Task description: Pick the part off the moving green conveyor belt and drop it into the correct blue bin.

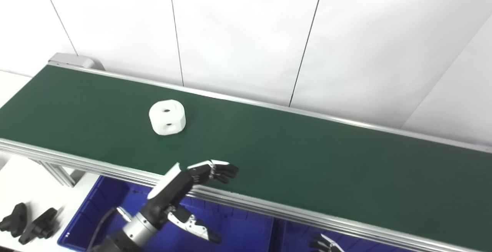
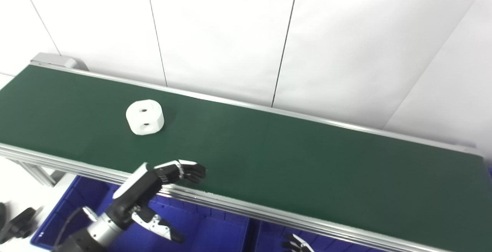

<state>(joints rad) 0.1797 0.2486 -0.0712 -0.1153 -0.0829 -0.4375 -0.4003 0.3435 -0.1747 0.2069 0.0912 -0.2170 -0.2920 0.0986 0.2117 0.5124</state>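
A white blocky part [image 1: 167,117] with two small holes lies on the green conveyor belt [image 1: 307,156], left of the middle; it also shows in the right eye view [image 2: 145,117]. My left hand [image 1: 192,183] is open and empty, its fingers reaching over the belt's near rail, below and to the right of the part and apart from it. Only the fingertips of my right hand [image 1: 323,243] show at the bottom edge, spread over a blue bin.
Two blue bins sit below the belt's near rail, one at the left [image 1: 96,209] and one to its right [image 1: 292,236]. Two black parts [image 1: 27,223] lie on the white table at the bottom left. A white panelled wall stands behind the belt.
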